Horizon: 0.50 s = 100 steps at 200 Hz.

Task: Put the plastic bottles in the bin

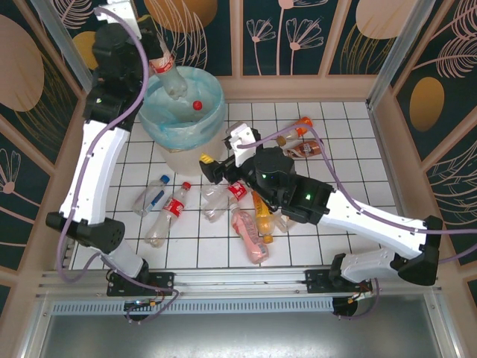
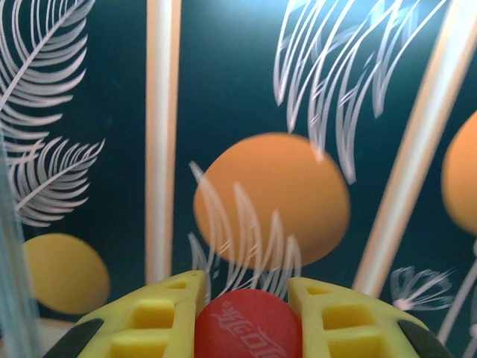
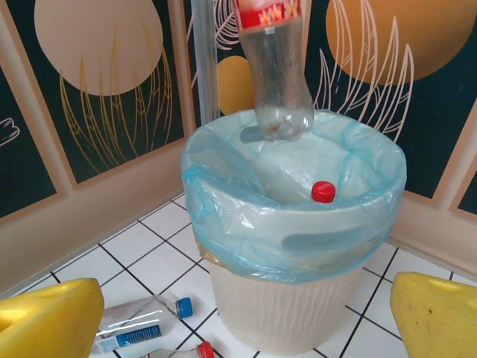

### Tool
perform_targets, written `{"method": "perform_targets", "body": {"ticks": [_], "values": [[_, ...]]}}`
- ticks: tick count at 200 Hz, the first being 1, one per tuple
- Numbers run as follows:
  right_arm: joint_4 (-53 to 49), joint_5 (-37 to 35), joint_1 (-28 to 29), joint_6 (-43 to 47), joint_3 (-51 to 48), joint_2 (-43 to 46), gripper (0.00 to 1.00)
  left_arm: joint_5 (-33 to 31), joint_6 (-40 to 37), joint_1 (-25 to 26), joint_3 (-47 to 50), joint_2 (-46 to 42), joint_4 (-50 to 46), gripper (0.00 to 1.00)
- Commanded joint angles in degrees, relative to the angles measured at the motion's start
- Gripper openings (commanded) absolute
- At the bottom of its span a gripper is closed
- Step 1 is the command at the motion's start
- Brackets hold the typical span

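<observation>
**Left hand holding a bottle over the bin; right hand spread**

Top view: the left hand point(image 1: 160, 61) is pinching a clear bottle point(image 1: 173, 80) by its neck at the upper left of the frame. The bottle is hanging base-down over the bin point(image 1: 160, 127).

Left wrist view: the yellow fingers point(image 2: 156, 321) are pressing on either side of the red cap point(image 2: 248, 332) at bottom centre.

Right wrist view: the bottle's base is hanging just over the bin's opening, top centre. A second bottle point(image 3: 323, 192) with a red cap is lying inside the bin.

The right hand point(image 1: 216, 168) is standing spread wide at centre frame, just beside the bin, gripping nothing.

Loose bottles point(image 1: 168, 212) are lying on the white tiled surface point(image 1: 350, 134) below the bin and under the right arm. Two more are lying right of the bin.
</observation>
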<state>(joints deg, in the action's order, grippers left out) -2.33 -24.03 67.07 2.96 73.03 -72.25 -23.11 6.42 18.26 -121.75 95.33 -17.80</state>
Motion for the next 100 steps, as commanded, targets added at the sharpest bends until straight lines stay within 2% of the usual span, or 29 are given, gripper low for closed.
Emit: {"method": "perform_targets", "body": {"ticks": [1,28,40,54,71,100], "values": [[1.6,2.14,-0.1,0.4,2.38,-0.8,0.99,-0.05,-4.83,-1.02,5.0,0.42,7.59,0.0],[-0.59,2.73,-0.58,-1.53,3.9,-3.88,0.98,2.7,-3.64,-1.38,9.14,2.06,9.86,0.0],[-4.43,2.67,-2.64,-6.99,6.83,-6.58,0.98,4.13,-2.93,-1.9,12.12,2.16,11.23,0.0],[-9.32,9.88,-7.34,-16.22,10.53,-9.49,0.95,5.2,-1.96,-2.52,17.05,1.7,14.82,0.0],[-7.45,19.14,-10.71,-22.21,10.27,-10.41,0.91,5.14,-1.32,-3.11,20.67,1.94,17.38,0.0],[-6.75,22.49,-11.61,-25.61,11.67,-10.89,0.89,4.98,-0.96,-3.26,24.21,2.01,18.76,0.0]]}}
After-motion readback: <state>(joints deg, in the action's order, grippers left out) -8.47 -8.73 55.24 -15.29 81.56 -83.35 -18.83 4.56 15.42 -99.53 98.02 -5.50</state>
